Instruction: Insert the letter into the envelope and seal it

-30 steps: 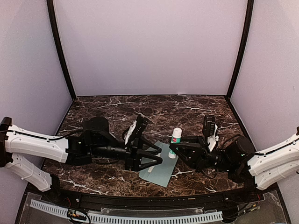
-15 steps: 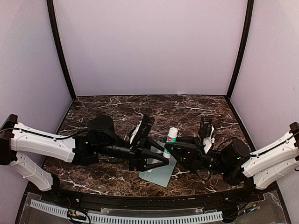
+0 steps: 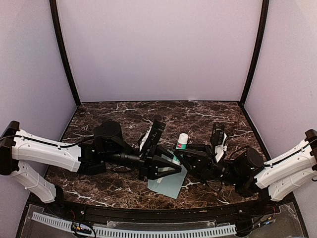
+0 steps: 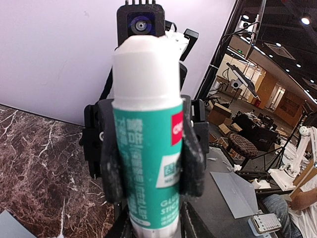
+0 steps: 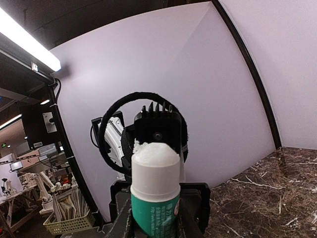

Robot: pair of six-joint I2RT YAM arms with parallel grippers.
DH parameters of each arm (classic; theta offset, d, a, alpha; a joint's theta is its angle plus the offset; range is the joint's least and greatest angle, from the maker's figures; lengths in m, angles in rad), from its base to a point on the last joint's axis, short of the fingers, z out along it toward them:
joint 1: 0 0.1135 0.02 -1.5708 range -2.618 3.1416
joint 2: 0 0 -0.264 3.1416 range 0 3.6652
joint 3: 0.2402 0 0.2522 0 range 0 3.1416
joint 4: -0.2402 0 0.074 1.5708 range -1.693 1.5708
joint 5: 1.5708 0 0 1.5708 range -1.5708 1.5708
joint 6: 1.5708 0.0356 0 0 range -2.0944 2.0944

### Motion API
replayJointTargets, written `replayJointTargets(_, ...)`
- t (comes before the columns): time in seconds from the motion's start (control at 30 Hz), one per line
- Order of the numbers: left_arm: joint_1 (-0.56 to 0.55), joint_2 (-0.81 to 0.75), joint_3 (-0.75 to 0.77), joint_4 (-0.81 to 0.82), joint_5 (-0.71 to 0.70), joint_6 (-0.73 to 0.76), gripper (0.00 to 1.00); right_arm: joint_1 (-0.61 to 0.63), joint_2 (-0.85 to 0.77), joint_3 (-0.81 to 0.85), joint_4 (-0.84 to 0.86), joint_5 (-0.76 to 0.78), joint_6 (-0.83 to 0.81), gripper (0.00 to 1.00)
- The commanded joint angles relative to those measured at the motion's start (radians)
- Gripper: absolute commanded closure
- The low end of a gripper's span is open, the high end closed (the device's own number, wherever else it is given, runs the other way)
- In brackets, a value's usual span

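Note:
The pale teal envelope (image 3: pixel 171 184) lies flat on the marble table (image 3: pixel 124 114) under both grippers; a corner shows in the left wrist view (image 4: pixel 10 225). My right gripper (image 3: pixel 179 154) (image 5: pixel 156 223) is shut on a teal glue stick (image 3: pixel 181 145) (image 4: pixel 146 148) (image 5: pixel 154 188) with a white top, holding it upright above the envelope. My left gripper (image 3: pixel 174 164) (image 4: pixel 158 225) is open, its jaws standing close on either side of the stick's lower end. No letter is in view.
White walls close the table at the back and both sides. A black rail runs along the near edge. Both arms stretch low over the table and meet at the middle front.
My right gripper carried the glue stick a little left, over the envelope. My left gripper moved right until its jaws came round the stick's lower end.

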Motion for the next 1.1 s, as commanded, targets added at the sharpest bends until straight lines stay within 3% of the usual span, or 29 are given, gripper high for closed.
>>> replayJointTargets(0.0,-0.011,-0.001,0.028,0.030,0.000,0.003,0.70,0.010,0.011,0.023,0.054,0.017,-0.014,1.00)
replayJointTargets(0.2,-0.013,0.000,0.029,0.027,-0.011,0.004,0.75,0.009,0.015,0.017,0.059,0.020,-0.014,1.00)
replayJointTargets(0.5,-0.016,0.007,0.036,0.022,-0.015,0.010,0.67,0.009,0.012,-0.001,0.067,0.041,-0.019,1.00)
replayJointTargets(1.07,-0.023,0.002,0.044,-0.014,-0.090,0.036,0.91,0.012,0.009,-0.038,0.037,0.114,-0.021,1.00)
